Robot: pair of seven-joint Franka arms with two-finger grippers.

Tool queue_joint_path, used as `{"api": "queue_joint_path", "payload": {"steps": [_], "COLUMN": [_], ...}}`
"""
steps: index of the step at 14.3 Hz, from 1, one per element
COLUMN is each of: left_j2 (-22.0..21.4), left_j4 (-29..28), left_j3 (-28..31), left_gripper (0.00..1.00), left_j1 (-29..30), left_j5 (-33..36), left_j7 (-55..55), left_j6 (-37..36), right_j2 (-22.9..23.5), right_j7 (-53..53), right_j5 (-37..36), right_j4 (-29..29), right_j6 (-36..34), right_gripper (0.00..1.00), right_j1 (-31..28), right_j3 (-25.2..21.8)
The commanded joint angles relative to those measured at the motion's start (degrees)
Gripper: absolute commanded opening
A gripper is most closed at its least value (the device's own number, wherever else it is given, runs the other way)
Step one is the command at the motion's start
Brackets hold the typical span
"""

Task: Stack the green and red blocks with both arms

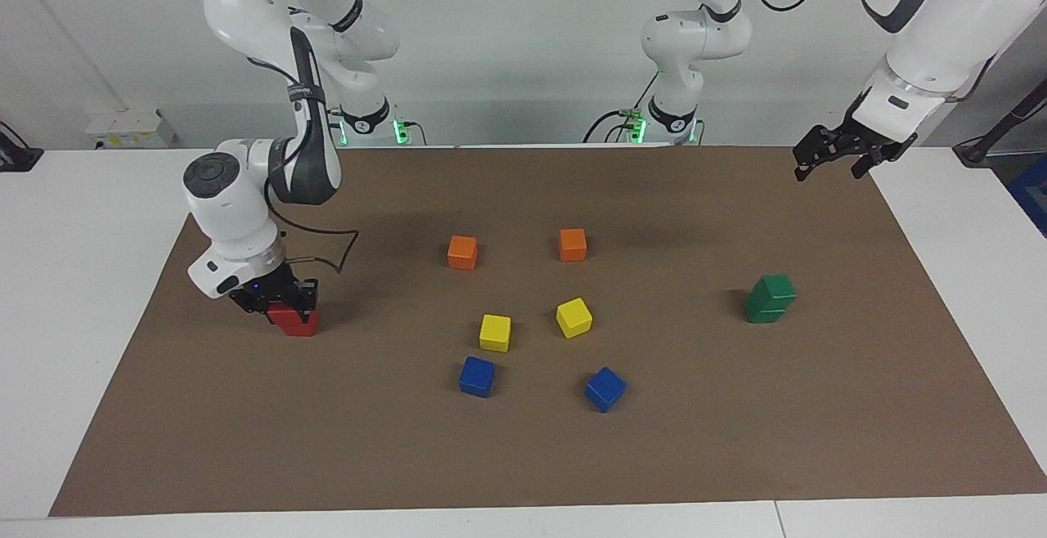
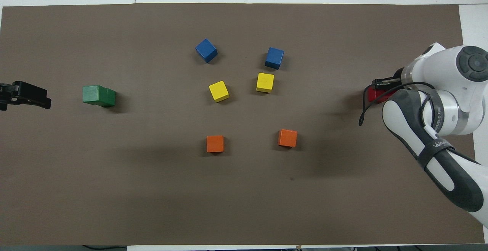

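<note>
Two dark green blocks (image 1: 769, 299) stand stacked toward the left arm's end of the mat; they also show in the overhead view (image 2: 98, 95). My right gripper (image 1: 282, 306) is down on a red block (image 1: 294, 322) at the right arm's end, shut on it. In the overhead view only an edge of the red (image 2: 373, 94) shows beside the right gripper (image 2: 383, 87). Whether one or two red blocks are there is hidden by the hand. My left gripper (image 1: 828, 170) hangs open and empty above the mat's edge, clear of the green stack; it also shows in the overhead view (image 2: 24, 94).
Two orange cubes (image 1: 462, 252) (image 1: 572, 244), two yellow cubes (image 1: 495, 332) (image 1: 573, 317) and two blue cubes (image 1: 477, 376) (image 1: 604, 388) sit in the middle of the brown mat (image 1: 736, 440).
</note>
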Motion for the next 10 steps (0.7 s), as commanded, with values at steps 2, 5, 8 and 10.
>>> {"api": "queue_joint_path", "payload": {"steps": [2,5,8,10], "left_j2": [-0.5,-0.5,-0.5,-0.5], "left_j4": [0.2,0.2,0.2,0.2], "left_j3": [0.8,0.8,0.8,0.8], "left_gripper": [1.0,1.0,1.0,1.0], "left_j1": [-0.7,-0.7,-0.7,-0.7], "left_j5": [-0.2,-0.2,-0.2,-0.2], "left_j7": [0.4,0.4,0.4,0.4], "left_j6": [-1.1,-1.1,-1.1,-1.1], "right_j2": [-0.7,-0.7,-1.1,-1.5], "right_j7": [0.7,0.7,0.4,0.6], "right_j5": [1.0,1.0,1.0,0.8], "right_j4": [-1.0,-0.7,1.4,8.9], "right_j6": [0.9,0.8,-2.2,-14.2], "right_gripper": [1.0,1.0,1.0,1.0], "right_j1": [-1.1,-1.1,-0.6,0.5], "right_j3": [0.7,0.7,0.7,0.9]}}
